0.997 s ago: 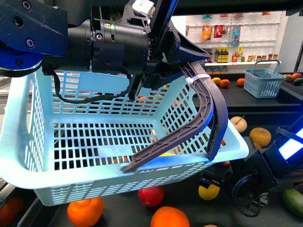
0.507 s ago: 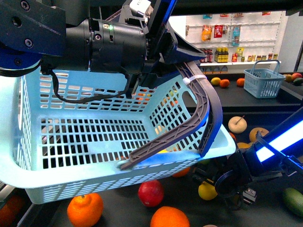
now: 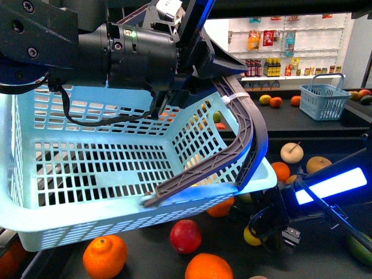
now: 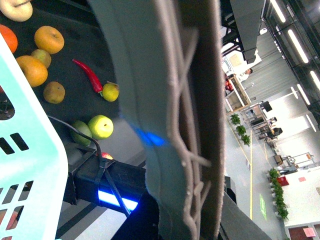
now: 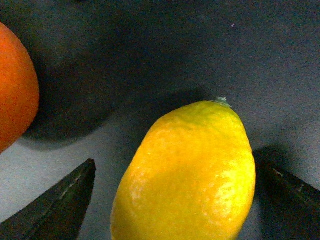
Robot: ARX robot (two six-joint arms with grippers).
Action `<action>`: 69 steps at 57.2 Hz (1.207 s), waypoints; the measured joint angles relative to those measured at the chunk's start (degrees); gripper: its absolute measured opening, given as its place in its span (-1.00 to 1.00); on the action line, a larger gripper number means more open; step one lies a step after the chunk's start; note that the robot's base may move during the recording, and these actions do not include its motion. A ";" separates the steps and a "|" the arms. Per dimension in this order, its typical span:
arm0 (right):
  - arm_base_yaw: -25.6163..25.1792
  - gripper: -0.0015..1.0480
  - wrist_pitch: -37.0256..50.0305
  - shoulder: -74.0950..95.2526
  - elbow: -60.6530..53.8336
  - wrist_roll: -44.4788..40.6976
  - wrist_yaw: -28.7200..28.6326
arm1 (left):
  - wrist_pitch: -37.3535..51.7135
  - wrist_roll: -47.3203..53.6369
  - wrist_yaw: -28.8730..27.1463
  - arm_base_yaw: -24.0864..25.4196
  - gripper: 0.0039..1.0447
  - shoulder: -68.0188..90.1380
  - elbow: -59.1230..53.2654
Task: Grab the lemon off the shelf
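The lemon point(image 3: 250, 236) lies on the black shelf tray point(image 3: 148, 256), just below the corner of the pale blue basket point(image 3: 104, 168) and partly hidden by my right gripper point(image 3: 272, 225). In the right wrist view the lemon point(image 5: 187, 170) fills the space between the two dark fingers point(image 5: 60, 205). That right gripper point(image 5: 178, 166) is open, one finger on each side of the fruit. My left gripper point(image 3: 206, 61) is shut on the basket's grey-brown handle point(image 3: 251, 133) and holds the basket above the tray. The handle point(image 4: 185, 100) covers the middle of the left wrist view.
On the tray near the lemon lie oranges point(image 3: 104, 256) point(image 3: 208, 267), a red apple point(image 3: 186, 236) and pale round fruit point(image 3: 292, 152). An orange point(image 5: 15, 90) sits close beside one right finger. A small blue basket point(image 3: 324, 100) stands on the far counter.
My right arm has swung left and in toward the lemon. The basket has shifted a little left and up in the left gripper.
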 joint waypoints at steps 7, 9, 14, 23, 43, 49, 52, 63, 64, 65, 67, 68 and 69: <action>-0.04 0.42 1.03 0.04 -0.35 -0.02 -0.11 | 0.00 -0.07 0.33 0.00 -0.81 0.00 0.00; -0.04 0.35 1.31 0.02 -0.52 -0.04 -0.11 | 0.00 -0.04 0.33 0.00 -0.81 0.00 0.00; -0.11 0.12 2.43 -0.57 -1.97 -0.52 -0.07 | 0.00 -0.22 0.42 0.00 -0.81 0.00 0.00; -0.57 0.05 4.33 -2.43 -5.60 -1.38 0.09 | 0.00 -0.61 0.61 0.00 -0.81 0.00 0.00; -4.68 0.04 18.29 -18.23 -29.94 -7.58 -1.16 | 0.00 -1.55 1.68 -0.28 -0.81 0.00 0.00; -7.10 0.04 22.03 -23.71 -38.10 -10.58 -2.21 | 0.00 -1.73 1.64 -0.31 -0.81 0.00 0.00; -8.39 0.04 23.43 -26.03 -41.62 -12.22 -2.95 | 0.00 -1.73 1.60 -0.31 -0.81 0.00 0.00; -13.44 0.04 27.21 -33.51 -51.52 -18.58 -4.63 | 0.00 -1.75 1.64 -0.31 -0.81 0.00 0.00; -14.05 0.03 27.26 -34.38 -52.17 -18.95 -5.18 | 0.00 -1.75 1.64 -0.31 -0.81 0.00 0.00; -14.86 0.03 27.43 -35.78 -53.16 -19.43 -6.25 | 0.00 -1.75 1.64 -0.31 -0.81 0.00 0.00; -15.91 0.03 27.45 -37.86 -54.25 -19.56 -7.23 | 0.00 -1.75 1.64 -0.31 -0.81 0.00 0.00; -16.35 0.03 27.39 -39.04 -54.71 -19.54 -8.00 | 0.00 -1.75 1.64 -0.31 -0.81 0.00 0.00; -16.96 0.03 27.19 -40.85 -55.23 -19.47 -9.07 | 0.00 -1.73 1.64 -0.31 -0.81 0.00 0.00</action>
